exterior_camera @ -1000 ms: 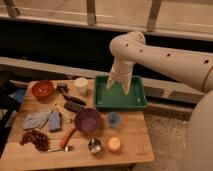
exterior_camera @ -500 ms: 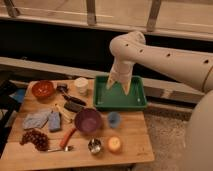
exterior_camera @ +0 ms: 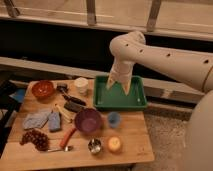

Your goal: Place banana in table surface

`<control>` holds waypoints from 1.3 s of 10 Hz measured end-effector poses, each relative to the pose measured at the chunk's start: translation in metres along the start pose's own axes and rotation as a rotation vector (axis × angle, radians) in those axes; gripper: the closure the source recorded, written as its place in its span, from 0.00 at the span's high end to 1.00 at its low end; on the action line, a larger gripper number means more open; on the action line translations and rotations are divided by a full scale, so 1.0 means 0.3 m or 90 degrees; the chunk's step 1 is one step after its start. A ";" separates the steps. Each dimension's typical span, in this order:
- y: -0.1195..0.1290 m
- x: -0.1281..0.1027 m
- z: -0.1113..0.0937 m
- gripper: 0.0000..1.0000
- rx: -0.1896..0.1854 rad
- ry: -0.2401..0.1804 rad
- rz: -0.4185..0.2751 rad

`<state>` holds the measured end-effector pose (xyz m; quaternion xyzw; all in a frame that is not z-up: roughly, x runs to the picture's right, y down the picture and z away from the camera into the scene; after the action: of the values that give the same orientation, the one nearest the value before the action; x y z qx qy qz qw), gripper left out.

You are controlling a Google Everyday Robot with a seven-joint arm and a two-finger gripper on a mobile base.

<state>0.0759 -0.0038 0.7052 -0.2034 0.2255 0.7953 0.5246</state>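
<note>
Gripper (exterior_camera: pixel 117 86) unchanged, spread wide above green tray (exterior_camera: pixel 137 102) (banana (exterior_camera: pixel 63 114) on table surface (exterior_camera: pixel 131 141)).

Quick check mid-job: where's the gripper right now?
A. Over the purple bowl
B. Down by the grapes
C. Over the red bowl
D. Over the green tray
D: the gripper hangs above the tray at the table's back right, well away from both bowls and the grapes.
</note>
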 end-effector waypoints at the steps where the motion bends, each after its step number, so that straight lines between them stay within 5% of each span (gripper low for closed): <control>1: 0.000 0.000 0.000 0.65 0.000 0.000 0.000; 13: 0.020 -0.004 -0.012 0.65 -0.012 0.000 -0.021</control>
<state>0.0711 -0.0088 0.7037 -0.2119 0.2142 0.7886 0.5361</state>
